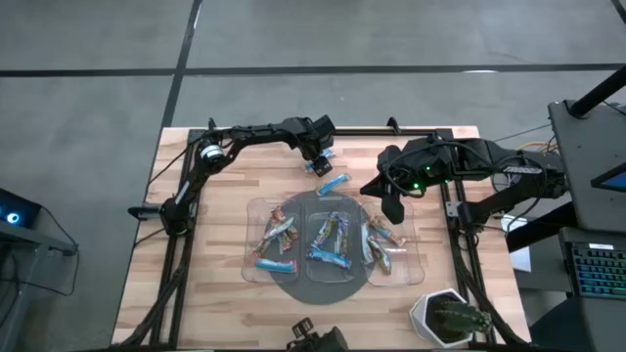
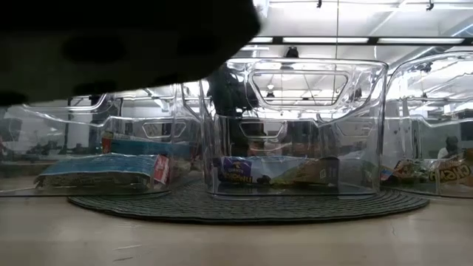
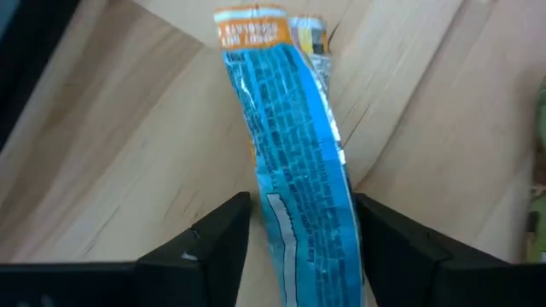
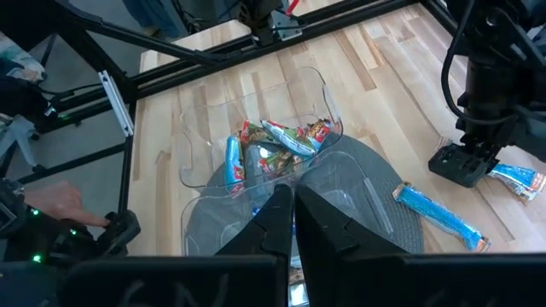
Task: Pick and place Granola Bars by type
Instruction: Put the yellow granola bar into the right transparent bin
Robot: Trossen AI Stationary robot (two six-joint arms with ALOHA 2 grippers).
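My left tool (image 1: pixel 321 159) stands low over the far part of the tabletop (image 1: pixel 215 264), its fingers (image 3: pixel 223 234) spread on either side of a blue bar (image 3: pixel 294 170) lying flat on the wood. The bar runs lengthwise between the fingers; I cannot tell whether they touch its wrapper. A second blue bar (image 1: pixel 334 183) lies on the wood just nearer than that tool, between it and the trays. My right tool (image 1: pixel 393 208) hangs with its fingers pressed together and nothing between them, above the right tray (image 1: pixel 416 256). Three clear trays sit side by side on a round dark mat (image 1: pixel 323 290), nearer than both tools. Each tray holds several wrapped bars (image 1: pixel 331 240).
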